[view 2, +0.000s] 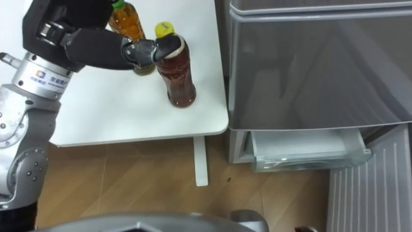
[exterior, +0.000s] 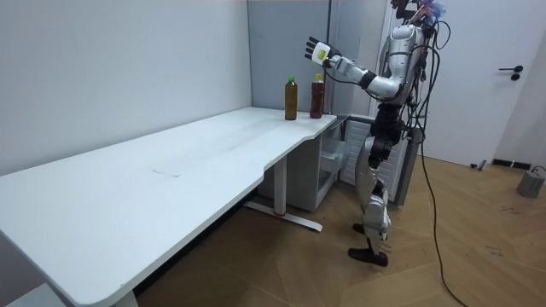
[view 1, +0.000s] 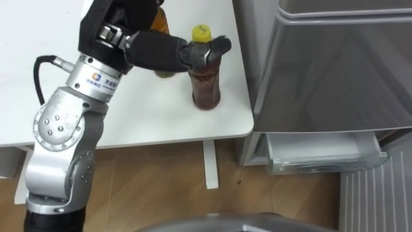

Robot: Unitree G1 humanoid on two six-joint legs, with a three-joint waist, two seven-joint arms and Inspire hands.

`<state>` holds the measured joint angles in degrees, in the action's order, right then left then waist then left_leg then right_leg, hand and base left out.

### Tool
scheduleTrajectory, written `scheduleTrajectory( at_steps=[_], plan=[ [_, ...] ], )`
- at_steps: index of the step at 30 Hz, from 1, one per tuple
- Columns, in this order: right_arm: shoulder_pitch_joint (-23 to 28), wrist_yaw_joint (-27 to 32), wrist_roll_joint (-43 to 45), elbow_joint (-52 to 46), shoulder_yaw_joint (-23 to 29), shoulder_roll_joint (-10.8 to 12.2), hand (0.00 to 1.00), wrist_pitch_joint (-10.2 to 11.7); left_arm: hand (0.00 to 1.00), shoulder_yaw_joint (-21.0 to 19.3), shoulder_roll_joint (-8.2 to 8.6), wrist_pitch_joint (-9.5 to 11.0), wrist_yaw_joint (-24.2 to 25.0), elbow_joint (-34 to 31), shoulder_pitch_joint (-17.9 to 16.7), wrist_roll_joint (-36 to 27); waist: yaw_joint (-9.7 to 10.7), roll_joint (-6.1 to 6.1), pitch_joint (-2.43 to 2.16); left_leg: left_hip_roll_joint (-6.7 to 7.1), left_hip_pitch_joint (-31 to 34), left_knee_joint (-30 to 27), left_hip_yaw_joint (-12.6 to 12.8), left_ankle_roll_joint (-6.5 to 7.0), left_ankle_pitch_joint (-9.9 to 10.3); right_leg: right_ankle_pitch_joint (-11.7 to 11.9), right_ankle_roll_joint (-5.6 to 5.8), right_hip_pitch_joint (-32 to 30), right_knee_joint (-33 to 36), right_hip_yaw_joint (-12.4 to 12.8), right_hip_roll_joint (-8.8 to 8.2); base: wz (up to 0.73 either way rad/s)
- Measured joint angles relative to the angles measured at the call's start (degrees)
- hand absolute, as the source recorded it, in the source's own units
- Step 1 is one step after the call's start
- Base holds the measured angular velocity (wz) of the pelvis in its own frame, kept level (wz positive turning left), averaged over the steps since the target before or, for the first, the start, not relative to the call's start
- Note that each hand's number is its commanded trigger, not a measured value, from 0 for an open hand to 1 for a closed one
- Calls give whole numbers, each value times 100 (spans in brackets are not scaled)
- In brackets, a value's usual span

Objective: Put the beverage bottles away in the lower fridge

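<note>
A bottle of dark red-brown drink with a yellow cap (view 1: 206, 87) stands upright near the white table's right edge (view 1: 241, 122). Behind it stands an amber bottle with a green cap (view 2: 127, 23), partly hidden by my left forearm. My left hand (view 1: 196, 55) reaches in from the left and overlaps the yellow-capped bottle's neck in the eye views. In the room view the left hand (exterior: 317, 51) hovers open above the two bottles (exterior: 316, 95), clear of them.
The grey fridge (view 1: 335, 64) stands just right of the table. Its lower drawer (view 1: 322, 154) is pulled out, pale inside. Wooden floor and a table leg (view 1: 210, 164) lie between me and the table. I stand at the table's corner, facing it.
</note>
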<state>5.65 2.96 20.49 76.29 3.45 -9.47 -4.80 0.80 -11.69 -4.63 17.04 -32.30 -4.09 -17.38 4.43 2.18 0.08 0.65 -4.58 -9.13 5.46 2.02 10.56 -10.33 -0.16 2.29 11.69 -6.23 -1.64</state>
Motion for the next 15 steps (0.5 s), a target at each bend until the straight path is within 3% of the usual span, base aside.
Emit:
scheduleTrajectory(
  at_steps=[8, 15],
  plan=[
    [-6, 0, -39, -2, -10, 1, 0, -5, 0, 15, -1, 0, 16, 1, 0, -12, 7, 6, -4, -2, -10, -6, 47, 0, 0, -18, -1, 4, 2, 7, -10, 0],
    [-37, 5, -250, 53, -222, 4, 0, -11, 0, 484, -11, -2, 168, 25, -1, -114, 11, -34, 21, 6, -79, -11, 46, 0, 0, -47, 12, 74, -5, -16, -25, 3]
  ],
)
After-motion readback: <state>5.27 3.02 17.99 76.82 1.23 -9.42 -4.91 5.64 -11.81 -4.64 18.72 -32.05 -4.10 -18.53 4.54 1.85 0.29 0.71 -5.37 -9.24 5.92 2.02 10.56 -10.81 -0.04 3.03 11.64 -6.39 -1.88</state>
